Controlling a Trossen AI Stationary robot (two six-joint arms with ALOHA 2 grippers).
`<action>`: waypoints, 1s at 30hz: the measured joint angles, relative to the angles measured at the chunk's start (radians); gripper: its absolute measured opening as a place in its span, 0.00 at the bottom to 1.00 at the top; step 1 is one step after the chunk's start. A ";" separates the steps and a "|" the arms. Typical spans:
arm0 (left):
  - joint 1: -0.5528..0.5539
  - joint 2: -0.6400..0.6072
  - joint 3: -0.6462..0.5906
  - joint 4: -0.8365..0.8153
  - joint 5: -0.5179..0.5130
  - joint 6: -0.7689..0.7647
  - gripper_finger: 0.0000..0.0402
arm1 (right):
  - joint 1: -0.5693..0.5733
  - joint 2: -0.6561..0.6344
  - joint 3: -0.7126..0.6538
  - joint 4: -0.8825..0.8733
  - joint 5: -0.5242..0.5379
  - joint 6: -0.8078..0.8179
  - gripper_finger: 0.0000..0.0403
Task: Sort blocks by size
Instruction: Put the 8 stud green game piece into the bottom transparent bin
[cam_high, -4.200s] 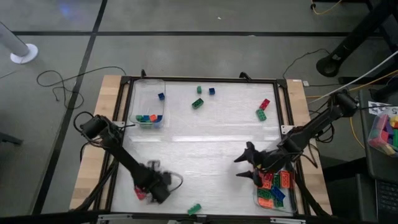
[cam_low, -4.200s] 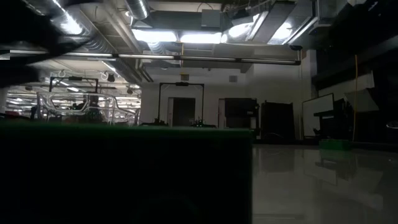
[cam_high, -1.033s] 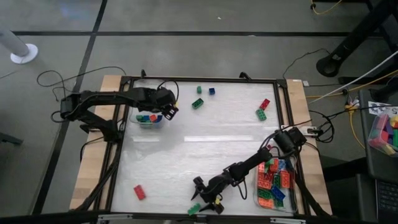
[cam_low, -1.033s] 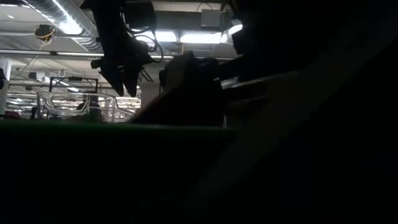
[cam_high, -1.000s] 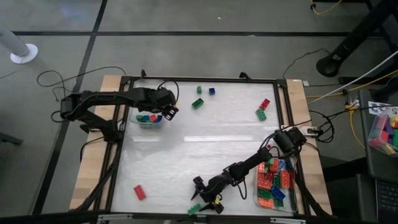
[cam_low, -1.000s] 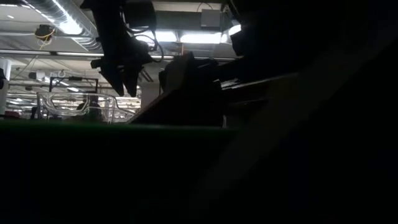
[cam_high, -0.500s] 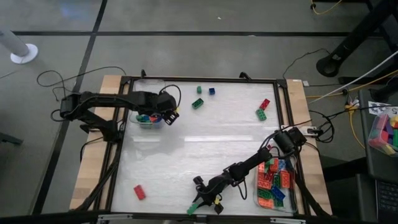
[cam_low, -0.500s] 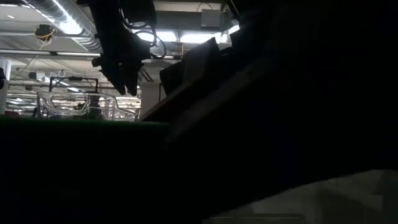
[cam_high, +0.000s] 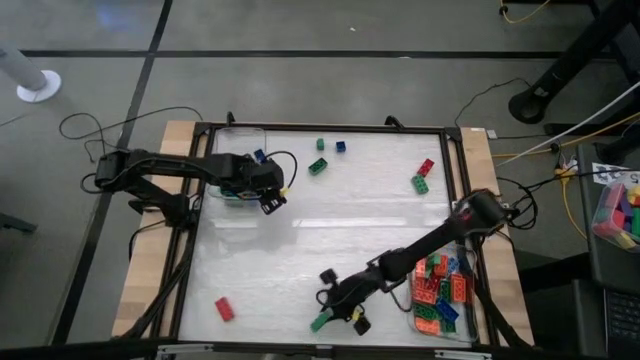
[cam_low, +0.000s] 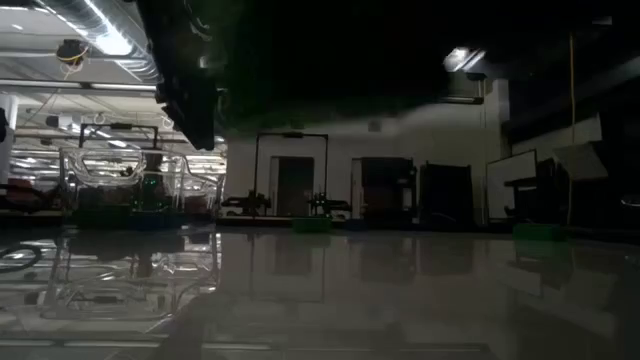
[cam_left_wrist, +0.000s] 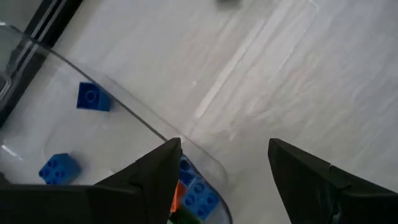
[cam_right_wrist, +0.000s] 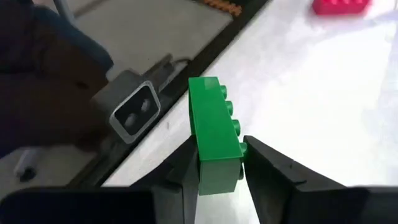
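A: What differs from one second ago?

B: Your right end effector (cam_right_wrist: 221, 171) was open over the green block (cam_right_wrist: 214, 134) at the table's (cam_high: 330, 230) near edge; now its fingers are closed on it.

A: And the left one?

B: The left end effector (cam_high: 272, 195) stays open, now moved a little beside the clear tray (cam_left_wrist: 134, 115) holding small blocks.

Green block's (cam_right_wrist: 216, 134) base between fingers

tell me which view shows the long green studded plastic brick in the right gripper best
The right wrist view: the long green studded plastic brick stands in the middle of it, pinched between the right gripper fingers. The high view shows a speck; the other views show none.
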 joint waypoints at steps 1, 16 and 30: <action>-0.006 -0.001 0.000 0.001 0.000 0.005 0.57 | 0.001 -0.041 0.000 -0.069 0.007 0.006 0.28; -0.067 -0.005 0.000 -0.001 0.003 0.003 0.57 | 0.063 -0.657 0.000 -0.977 0.066 0.700 0.31; -0.205 -0.005 0.000 0.001 0.058 -0.068 0.57 | 0.380 -0.728 -0.001 -1.452 0.048 1.331 0.30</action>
